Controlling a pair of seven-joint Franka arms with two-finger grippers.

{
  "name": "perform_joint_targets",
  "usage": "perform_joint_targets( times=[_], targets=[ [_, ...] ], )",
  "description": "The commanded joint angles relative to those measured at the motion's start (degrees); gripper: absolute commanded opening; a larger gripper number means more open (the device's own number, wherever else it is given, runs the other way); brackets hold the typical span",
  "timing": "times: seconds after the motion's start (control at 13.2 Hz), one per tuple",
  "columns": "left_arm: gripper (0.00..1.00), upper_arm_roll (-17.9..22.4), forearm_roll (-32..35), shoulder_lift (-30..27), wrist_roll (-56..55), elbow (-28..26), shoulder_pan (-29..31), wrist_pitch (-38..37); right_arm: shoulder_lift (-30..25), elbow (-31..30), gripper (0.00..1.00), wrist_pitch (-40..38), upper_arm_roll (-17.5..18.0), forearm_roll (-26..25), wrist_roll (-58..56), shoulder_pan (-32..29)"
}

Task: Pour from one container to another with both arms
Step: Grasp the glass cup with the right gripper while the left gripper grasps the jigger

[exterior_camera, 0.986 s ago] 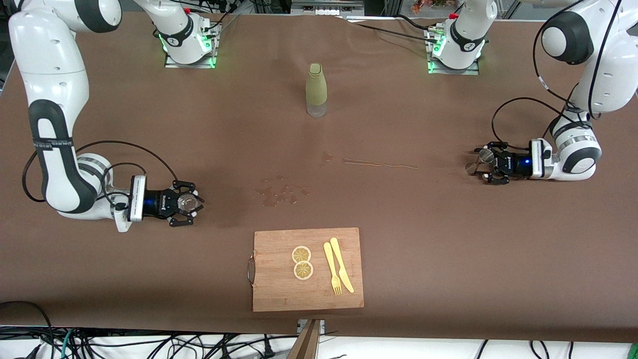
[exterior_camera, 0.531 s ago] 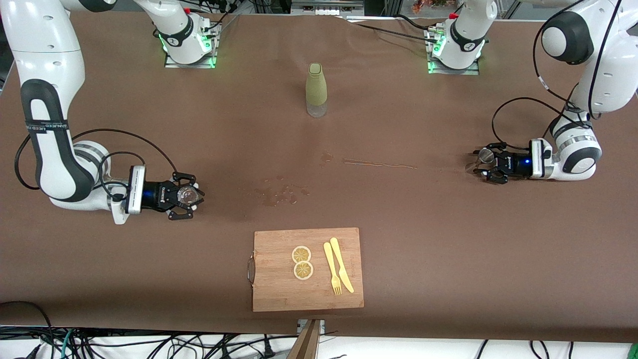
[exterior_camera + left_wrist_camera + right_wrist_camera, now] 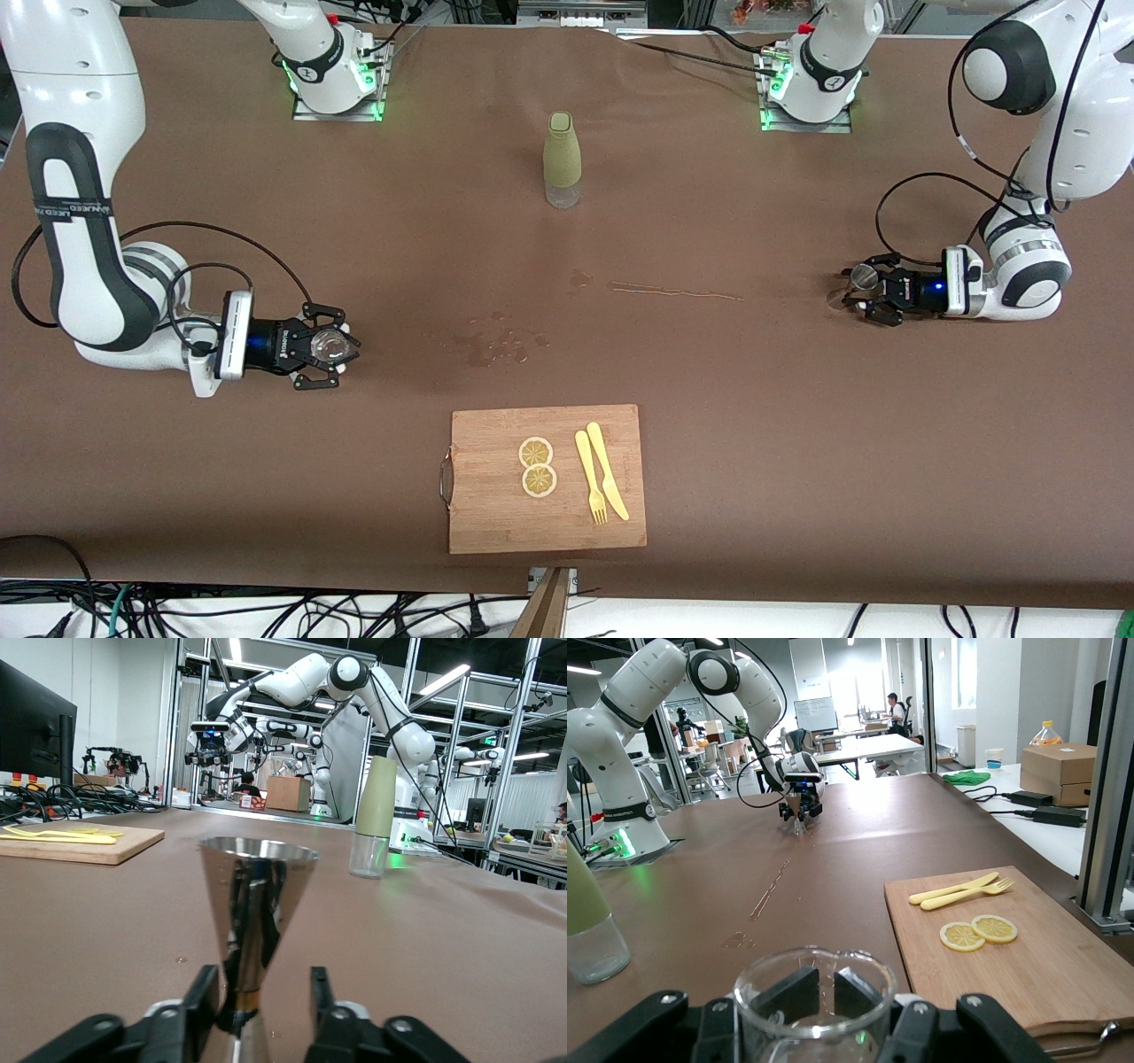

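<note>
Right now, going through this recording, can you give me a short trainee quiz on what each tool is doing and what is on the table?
1. True or false: the right tool is shut on a clear glass cup.
2. Which thing does the left tool straddle? A) green bottle B) metal jigger C) yellow fork
3. Fill in: the lemon slices lie on the ____.

Key: 1 true; 2 B; 3 cutting board.
</note>
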Motion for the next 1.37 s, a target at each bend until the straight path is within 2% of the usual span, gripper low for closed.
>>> perform_joint_targets(
  times=[0.0, 0.15, 0.3, 0.76, 0.99, 1.29],
  targets=[
    [0.32, 0.69, 2.38, -0.53, 6.43, -0.51, -0.20, -0.48, -2.34, -2.71, 0.18, 1.16, -0.01, 1.05, 0.84, 0.29],
    [0.23, 0.69, 2.38, -0.44, 6.43, -0.42, -0.20, -0.48, -2.51, -2.71, 0.18, 1.16, 0.08, 1.05, 0.84, 0.29],
    [0.02, 0.69, 2.38, -0.35, 6.43, -0.42, 0.06, -0.39, -2.78, -2.71, 0.18, 1.07, 0.08, 1.05, 1.19, 0.29],
    [0.00, 0.34, 2.47, -0.35, 10.46, 0.72, 0.06, 0.84, -5.41, -2.54, 0.18, 3.61, 0.08, 1.48, 6.19, 3.00],
    [0.00, -0.02, 2.47, -0.44, 8.55, 0.81, -0.90, 1.19, -6.29, -2.27, 0.18, 5.54, -0.01, 2.45, 8.21, 5.11],
    [0.00, -2.91, 0.81, -2.19, 3.63, 0.99, -2.04, 1.28, -7.61, -2.19, 0.18, 9.06, -0.01, 2.01, 11.38, 7.75]
  ],
)
